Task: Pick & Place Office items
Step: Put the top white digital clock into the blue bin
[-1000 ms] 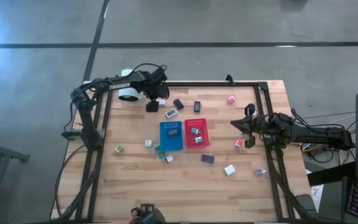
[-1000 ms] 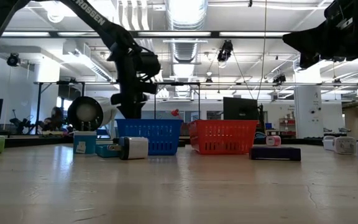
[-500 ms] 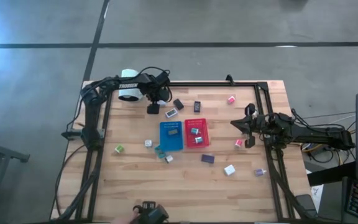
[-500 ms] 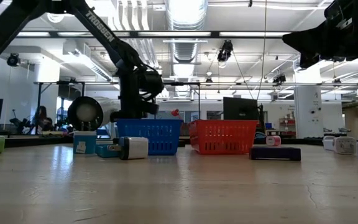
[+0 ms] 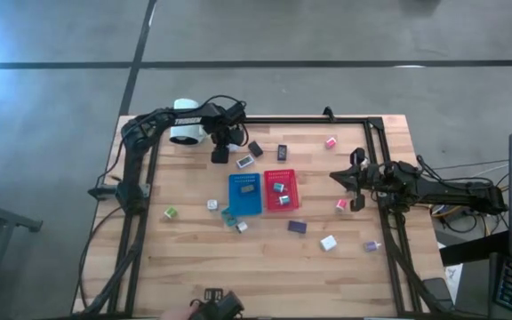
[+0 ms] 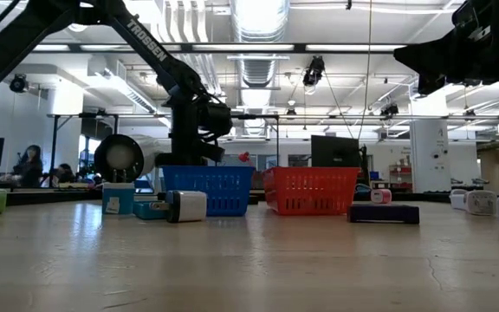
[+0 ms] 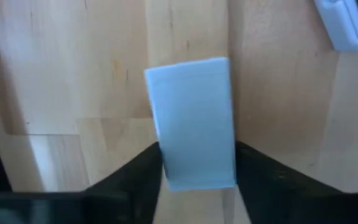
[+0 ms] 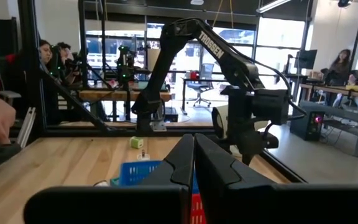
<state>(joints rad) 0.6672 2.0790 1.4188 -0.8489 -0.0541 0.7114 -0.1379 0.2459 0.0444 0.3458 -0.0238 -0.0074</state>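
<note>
A small pale blue rectangular block (image 7: 193, 121) lies flat on the wooden worktop (image 5: 194, 267), just beyond the blue tray (image 5: 245, 194). The left gripper (image 5: 220, 155) reaches down over it, jaws half open, touching the block's sides. The right gripper (image 5: 356, 180), jaws closed and empty, hovers well right of the blue tray.

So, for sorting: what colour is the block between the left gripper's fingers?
Pale blue-white block, clearest in the left wrist view.

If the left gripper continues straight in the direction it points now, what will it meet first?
Probably the pale blue block that lies between the fingers of the left gripper, then the wooden table under it. Whether the fingers touch the block is unclear.
</note>
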